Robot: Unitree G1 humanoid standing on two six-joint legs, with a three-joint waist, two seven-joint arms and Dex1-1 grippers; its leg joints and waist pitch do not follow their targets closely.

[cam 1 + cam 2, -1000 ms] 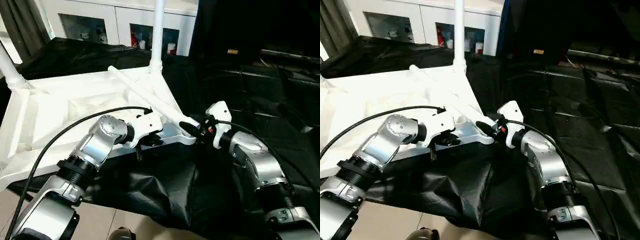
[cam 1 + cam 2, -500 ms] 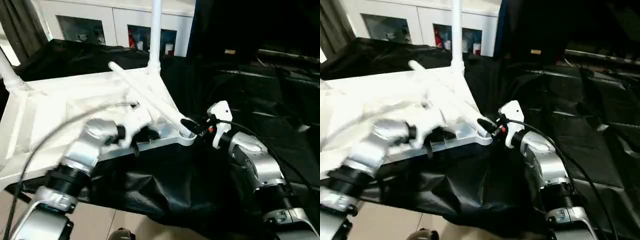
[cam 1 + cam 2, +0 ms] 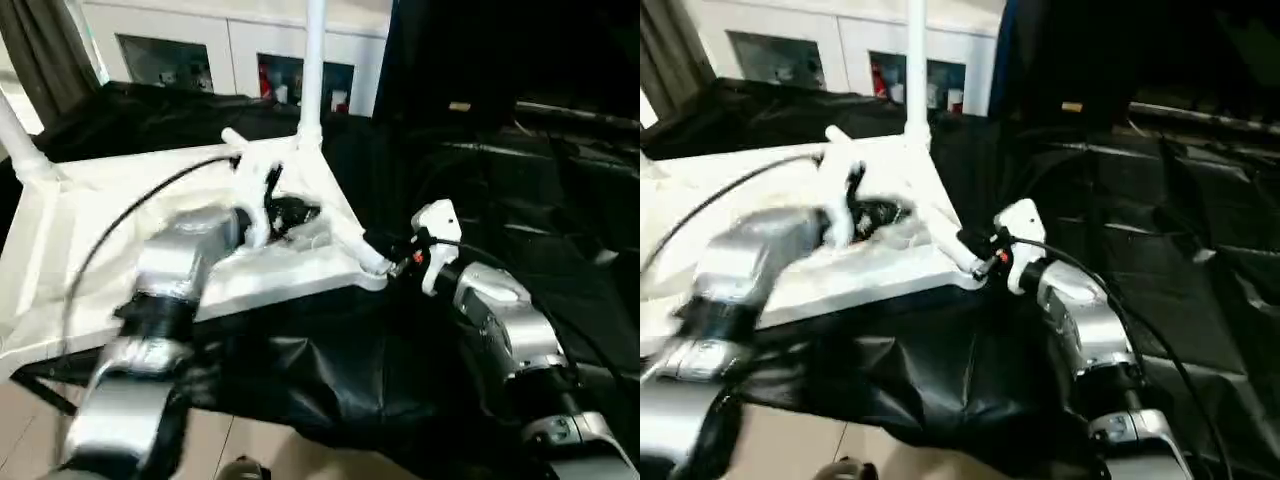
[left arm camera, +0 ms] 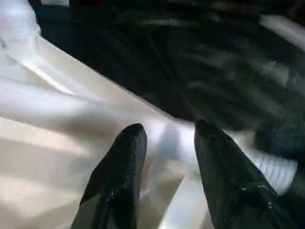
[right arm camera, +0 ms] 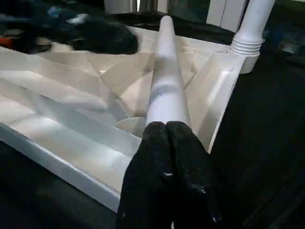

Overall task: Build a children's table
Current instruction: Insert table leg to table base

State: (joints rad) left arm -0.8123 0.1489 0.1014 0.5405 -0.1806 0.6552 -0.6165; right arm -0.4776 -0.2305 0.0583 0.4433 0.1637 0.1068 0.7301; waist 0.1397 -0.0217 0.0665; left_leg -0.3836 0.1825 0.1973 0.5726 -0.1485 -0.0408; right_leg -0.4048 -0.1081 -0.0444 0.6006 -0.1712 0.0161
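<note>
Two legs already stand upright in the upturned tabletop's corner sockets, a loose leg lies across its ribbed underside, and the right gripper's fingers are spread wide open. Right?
Not quite. The right gripper is shut, its fingers pressed together, as the right wrist view shows. The rest holds: two upright legs in the tabletop, and a loose leg lying across it.

Large white plastic rectangular table top [image 3: 70, 240]: upside down, ribbed underside up. Two white tapered tube legs [image 3: 315, 60] upright in its corner sockets. A third loose white leg [image 5: 164, 81] lies slanted across its ribs before me.
</note>
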